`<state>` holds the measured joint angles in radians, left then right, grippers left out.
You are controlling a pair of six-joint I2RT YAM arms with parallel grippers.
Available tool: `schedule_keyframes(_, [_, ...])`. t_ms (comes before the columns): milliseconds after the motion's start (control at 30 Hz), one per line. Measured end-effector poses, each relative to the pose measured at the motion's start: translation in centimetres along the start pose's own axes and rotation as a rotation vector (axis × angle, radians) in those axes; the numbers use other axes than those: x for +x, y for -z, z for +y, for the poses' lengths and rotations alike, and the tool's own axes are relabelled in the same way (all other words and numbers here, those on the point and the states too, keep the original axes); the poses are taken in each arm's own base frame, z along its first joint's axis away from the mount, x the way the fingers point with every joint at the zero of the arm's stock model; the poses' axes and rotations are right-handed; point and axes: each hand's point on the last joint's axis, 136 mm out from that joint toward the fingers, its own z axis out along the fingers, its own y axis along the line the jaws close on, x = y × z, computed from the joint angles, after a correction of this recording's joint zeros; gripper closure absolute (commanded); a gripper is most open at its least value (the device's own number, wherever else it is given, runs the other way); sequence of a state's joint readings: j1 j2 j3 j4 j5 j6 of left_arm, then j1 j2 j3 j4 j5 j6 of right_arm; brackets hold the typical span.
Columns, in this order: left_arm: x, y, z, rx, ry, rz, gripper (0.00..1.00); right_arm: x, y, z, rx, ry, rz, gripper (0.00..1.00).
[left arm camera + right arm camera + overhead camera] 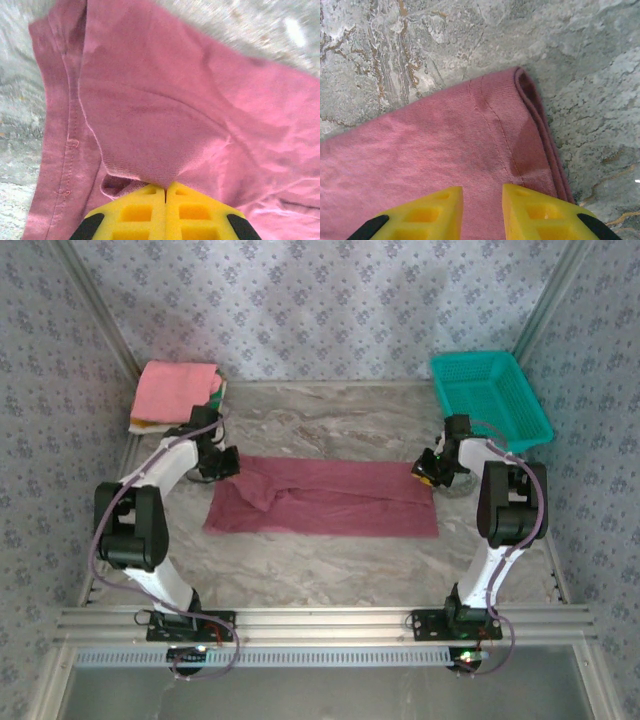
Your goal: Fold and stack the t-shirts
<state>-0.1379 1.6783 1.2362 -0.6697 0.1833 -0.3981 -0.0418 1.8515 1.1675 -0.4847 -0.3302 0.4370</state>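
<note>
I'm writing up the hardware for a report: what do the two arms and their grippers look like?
Both the left arm and right arm have white links with bulky black joint housings, and a thin purplish cable loops along each. The left gripper and right gripper have bright yellow wedge-shaped fingers with square recessed pockets, on black mounts.

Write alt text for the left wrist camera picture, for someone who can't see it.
The left pincer, shut, pinches a fold of the maroon t-shirt. The shirt's stitched hem runs down the left, grey marbled table beyond.
</note>
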Motion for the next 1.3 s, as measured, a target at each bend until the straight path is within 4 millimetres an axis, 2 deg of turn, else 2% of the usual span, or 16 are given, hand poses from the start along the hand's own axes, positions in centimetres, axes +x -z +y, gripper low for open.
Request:
schedule_keyframes(133, [-0.3, 1.4, -0.5, 0.003, 0.002, -0.005, 1.00, -0.1, 0.0, 0.0, -0.002, 0.001, -0.003, 0.70])
schedule_keyframes(233, [0.8, 1.8, -0.1, -0.018, 0.016, 0.048, 0.97, -0.1, 0.0, 0.0, -0.002, 0.001, -0.004, 0.70])
schedule_keyframes(333, [2.2, 2.2, 0.5, -0.046, 0.029, 0.108, 0.98, -0.2, 0.1, -0.1, -0.001, -0.003, -0.005, 0.70])
schedule_keyframes(400, [3.1, 2.4, 0.8, -0.061, 0.036, 0.144, 0.91, -0.3, 0.1, -0.2, -0.002, -0.005, -0.007, 0.71])
schedule_keyframes(500, [4.2, 2.8, 1.1, -0.082, 0.048, 0.192, 0.59, -0.4, 0.1, -0.2, -0.007, -0.005, -0.012, 0.70])
schedule_keyframes(600, [4.6, 3.4, 1.5, -0.106, 0.054, 0.212, 0.54, -0.6, 0.1, 0.0, -0.015, -0.002, -0.019, 0.70])
schedule_keyframes(767, [2.8, 4.6, 1.5, -0.138, 0.033, 0.153, 0.54, -0.6, 0.1, 0.1, -0.022, -0.001, -0.020, 0.70])
schedule_keyframes(900, [-0.4, 5.3, 0.2, -0.141, -0.013, 0.062, 0.52, -0.6, 0.1, 0.1, -0.022, -0.001, -0.019, 0.69])
schedule_keyframes(933, [-1.3, 5.1, -0.4, -0.144, -0.037, 0.043, 0.51, -0.6, 0.1, 0.1, -0.021, -0.001, -0.019, 0.68])
schedule_keyframes(1000, [-2.4, 4.0, -1.6, -0.131, -0.073, 0.018, 0.43, -0.5, 0.4, 0.0, -0.014, 0.003, -0.023, 0.66])
schedule_keyframes(1067, [-2.6, 2.4, -1.8, -0.110, -0.077, 0.018, 0.41, -0.4, 1.1, -0.1, -0.008, 0.011, -0.031, 0.64])
schedule_keyframes(1100, [-2.6, 1.6, -1.4, -0.096, -0.062, 0.027, 0.43, -0.3, 1.6, 0.0, -0.006, 0.016, -0.040, 0.62])
schedule_keyframes(1167, [-2.4, 0.2, 0.6, -0.099, -0.017, 0.049, 0.36, -0.3, 2.6, -0.1, 0.002, 0.022, -0.057, 0.59])
schedule_keyframes(1233, [-2.5, -0.8, 2.4, -0.116, 0.019, 0.073, 0.35, -0.4, 3.4, -0.4, 0.013, 0.023, -0.074, 0.59])
schedule_keyframes(1300, [-2.7, -1.8, 3.1, -0.122, 0.030, 0.083, 0.35, -0.6, 4.0, -1.1, 0.028, 0.010, -0.086, 0.57])
